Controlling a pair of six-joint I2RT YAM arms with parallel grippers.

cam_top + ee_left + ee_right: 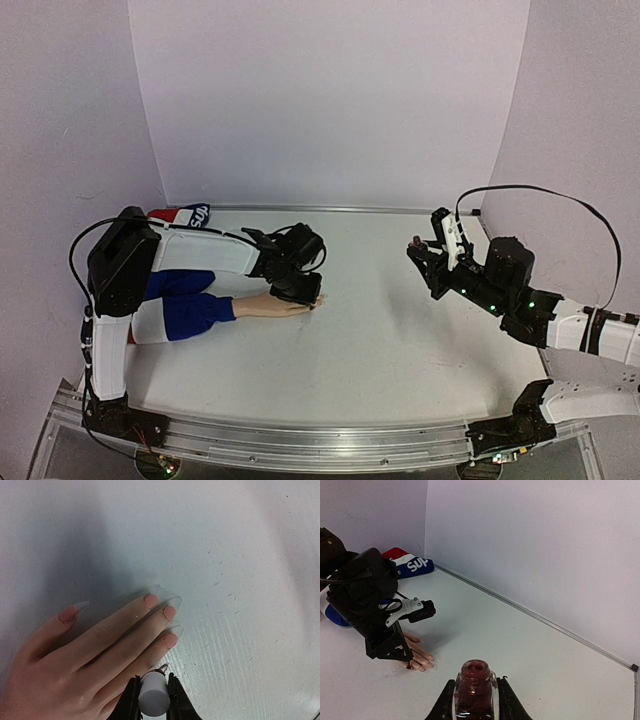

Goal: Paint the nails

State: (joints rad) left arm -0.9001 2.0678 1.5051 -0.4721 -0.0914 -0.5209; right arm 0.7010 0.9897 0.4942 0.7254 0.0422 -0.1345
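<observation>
Peach nails [170, 613], just ahead of left fingers [131, 700]

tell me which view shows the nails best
Left wrist: the nails sit close up, each one separate, some with dark marks. Top external shows the hand small and partly under the left gripper, with the nails unreadable. Right wrist shows the hand far off, nails too small to judge.

- Top external: high behind the near edge, looking down over the whole worktop [400, 330]
- Left wrist: very close above the mannequin hand [100, 650], facing straight down
- Right wrist: low near the right edge, facing the far left corner; all three share that hand
</observation>
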